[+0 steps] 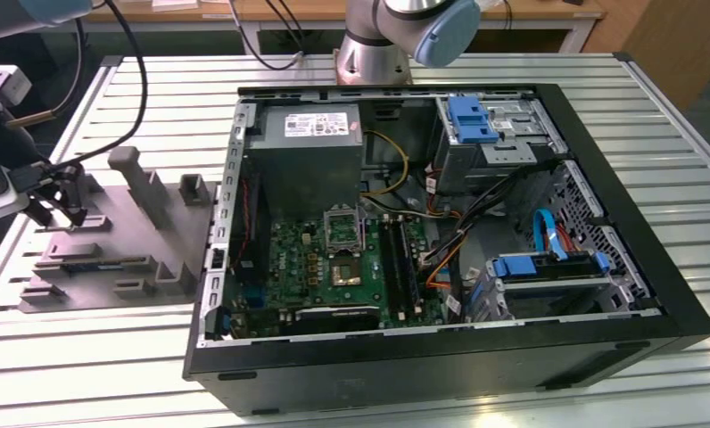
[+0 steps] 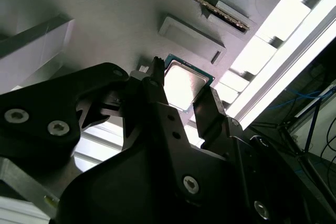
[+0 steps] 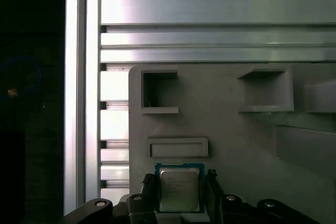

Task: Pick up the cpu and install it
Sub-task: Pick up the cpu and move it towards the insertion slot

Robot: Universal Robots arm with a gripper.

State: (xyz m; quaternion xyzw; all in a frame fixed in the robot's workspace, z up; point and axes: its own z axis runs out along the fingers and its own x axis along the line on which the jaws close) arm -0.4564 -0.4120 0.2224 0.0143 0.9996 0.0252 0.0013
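- table (image 1: 689, 134): slotted metal. It carries the open case (image 1: 450, 366) and, on the exterior view's left, the grey tray (image 1: 152, 227) just beside it.
- case: it lies on its side with the lid off and the board facing up. Loose cables run over the board's far side.
- tray: it has moulded pockets and raised blocks. The work is at its outer end, well apart from the case.
- gripper (image 1: 60, 217): it is low over the tray, pointing down. In the first wrist view its fingers (image 3: 212, 182) sit one against each opposite edge of the cpu, closed to the chip's width with no gap showing, so i judge the grip made.
- socket (image 1: 342, 230): a metal-framed rectangle on the board, far from the gripper.
- cpu (image 3: 179, 188): it lies flat with its metal top up, at the tray's surface between the fingers. i cannot tell whether it has left the tray.
- doing it well: the chip is thin, so the hold looks best kept on the rim only, square and centred. a light squeeze should stop it tilting or popping out.
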